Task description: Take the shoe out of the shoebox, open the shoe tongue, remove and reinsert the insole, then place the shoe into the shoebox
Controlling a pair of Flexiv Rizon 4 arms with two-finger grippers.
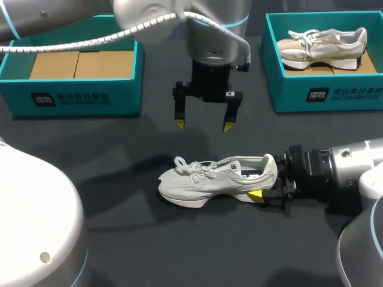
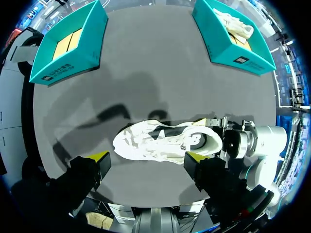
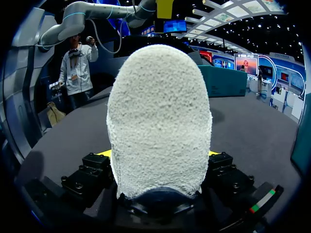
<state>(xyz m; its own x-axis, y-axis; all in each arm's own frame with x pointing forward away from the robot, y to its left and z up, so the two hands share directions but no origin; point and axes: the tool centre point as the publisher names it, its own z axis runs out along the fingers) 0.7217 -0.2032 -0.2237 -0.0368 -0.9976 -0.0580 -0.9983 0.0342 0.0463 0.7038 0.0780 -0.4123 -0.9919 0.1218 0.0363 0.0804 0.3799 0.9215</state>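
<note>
On the dark table, out in the open in front of the two boxes, your shoe stood upright on its sole. Its toe pointed toward your left arm's side and its heel toward the right. It was a pale grey shoe with white laces, and the opening showed dark inside.

Your right claw came in low from the right and was clamped on the heel. The right wrist view showed a finger pressed against either side of it, and in the head view one yellow tip sat against the near side of the heel.

Your left claw hung above the shoe with its fingers spread wide and pointing down, holding nothing and touching nothing. In its own wrist view the shoe lay below, between the two yellow tips.

At the back of the table, the left-hand shoebox held only its cardboard liner. The right-hand shoebox was well apart from it and held another shoe.
</note>
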